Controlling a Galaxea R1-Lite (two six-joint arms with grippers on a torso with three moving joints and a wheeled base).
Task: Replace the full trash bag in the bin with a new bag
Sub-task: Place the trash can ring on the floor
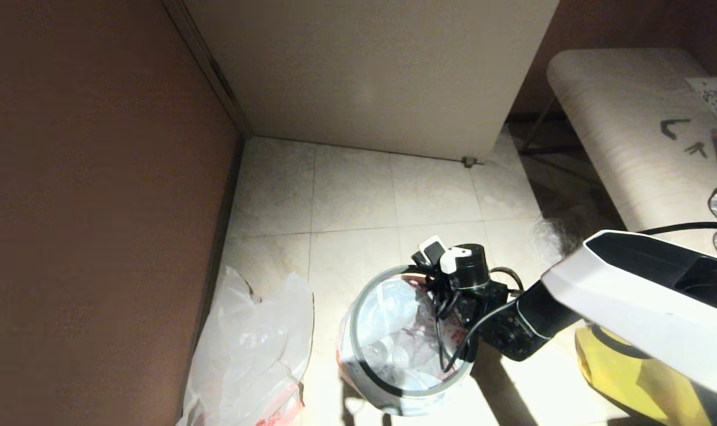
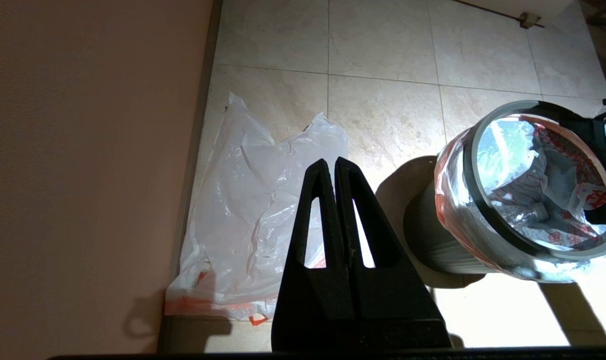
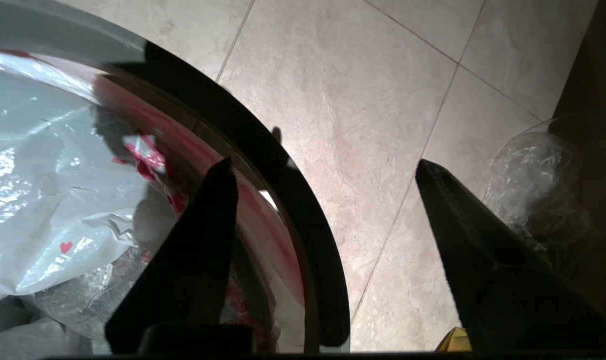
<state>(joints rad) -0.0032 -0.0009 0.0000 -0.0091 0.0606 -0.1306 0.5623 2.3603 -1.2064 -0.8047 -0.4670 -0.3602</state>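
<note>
Two end effectors are showing: the right end effector (image 3: 323,170) is gaping apart astride the bin (image 3: 303,210) rim above the full trash bag (image 3: 57,190), gripping nothing; the left end effector (image 2: 335,165) is sitting pressed together above the new bag (image 2: 252,200).

The right gripper (image 3: 323,170) straddles the rim of the bin (image 1: 358,361): one finger inside, one outside over bare floor tiles (image 1: 352,189). The full trash bag (image 1: 394,343) fills the bin opening. The brown wall (image 1: 97,207), new bag (image 1: 251,349) and yellow bag (image 1: 624,373) obstruct the sides.
</note>
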